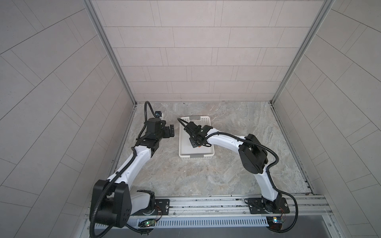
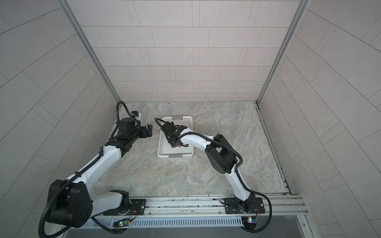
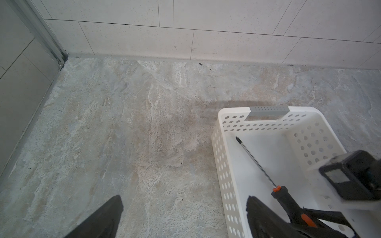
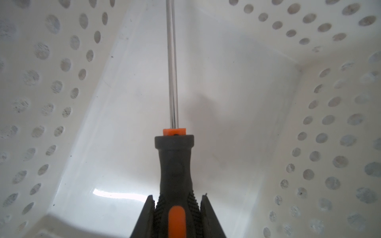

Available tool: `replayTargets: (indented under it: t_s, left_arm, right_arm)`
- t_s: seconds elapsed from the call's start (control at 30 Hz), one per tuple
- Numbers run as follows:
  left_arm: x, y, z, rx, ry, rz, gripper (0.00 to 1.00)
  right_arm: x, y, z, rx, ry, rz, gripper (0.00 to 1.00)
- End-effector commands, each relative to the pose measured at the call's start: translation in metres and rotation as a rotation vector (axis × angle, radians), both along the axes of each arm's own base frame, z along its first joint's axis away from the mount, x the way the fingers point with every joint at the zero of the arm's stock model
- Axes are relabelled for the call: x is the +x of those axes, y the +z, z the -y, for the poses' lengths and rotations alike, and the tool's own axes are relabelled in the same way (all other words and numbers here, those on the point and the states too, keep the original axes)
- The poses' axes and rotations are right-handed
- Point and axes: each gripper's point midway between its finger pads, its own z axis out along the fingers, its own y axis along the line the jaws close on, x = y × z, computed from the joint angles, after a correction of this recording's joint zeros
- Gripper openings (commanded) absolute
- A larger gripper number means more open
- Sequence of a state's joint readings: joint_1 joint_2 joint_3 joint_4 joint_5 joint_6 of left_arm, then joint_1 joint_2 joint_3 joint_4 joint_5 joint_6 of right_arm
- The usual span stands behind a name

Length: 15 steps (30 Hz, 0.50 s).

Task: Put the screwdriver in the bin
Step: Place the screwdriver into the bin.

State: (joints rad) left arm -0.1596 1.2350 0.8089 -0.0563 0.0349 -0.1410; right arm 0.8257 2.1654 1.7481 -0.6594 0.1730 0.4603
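The white perforated bin (image 1: 185,155) (image 2: 165,153) stands mid-table. My right gripper (image 1: 194,144) (image 2: 172,145) (image 4: 177,197) reaches down into it, shut on the black, orange-banded handle of the screwdriver (image 4: 175,164) (image 3: 284,197). The thin shaft points toward the bin's far short wall, low over the bin floor (image 4: 237,103); whether it touches I cannot tell. In both top views only an orange bit of the screwdriver (image 1: 199,147) (image 2: 179,146) shows under the wrist. My left gripper (image 1: 172,130) (image 2: 150,130) (image 3: 184,197) hovers open and empty just left of the bin wall (image 3: 224,164).
Marbled grey tabletop (image 1: 185,175) surrounds the bin, closed in by tiled walls at the back and both sides. A metal rail (image 1: 206,203) with both arm bases runs along the front edge. The right arm's elbow (image 1: 253,154) rises to the right of the bin.
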Motion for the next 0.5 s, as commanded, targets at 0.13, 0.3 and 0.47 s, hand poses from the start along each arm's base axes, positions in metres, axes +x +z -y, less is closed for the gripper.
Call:
replayTargets:
  t_s: [0.13,0.3,0.47]
  left_arm:
    - [0.0023,0.0018,0.0027,-0.006,-0.01,0.017,1.0]
    - [0.0031,0.0015,0.0033,-0.011,-0.011,0.017,1.0]
    - [0.0038,0.0008,0.0034,-0.01,-0.011,0.016,1.0]
  right_arm:
    - [0.0038,-0.0111,0.0121,-0.042,-0.024,-0.011,0.23]
    - [0.0043,-0.012,0.0137,-0.044,-0.023,-0.017,0.29]
    - [0.0042,-0.0118,0.0149,-0.052,-0.016,-0.021,0.33]
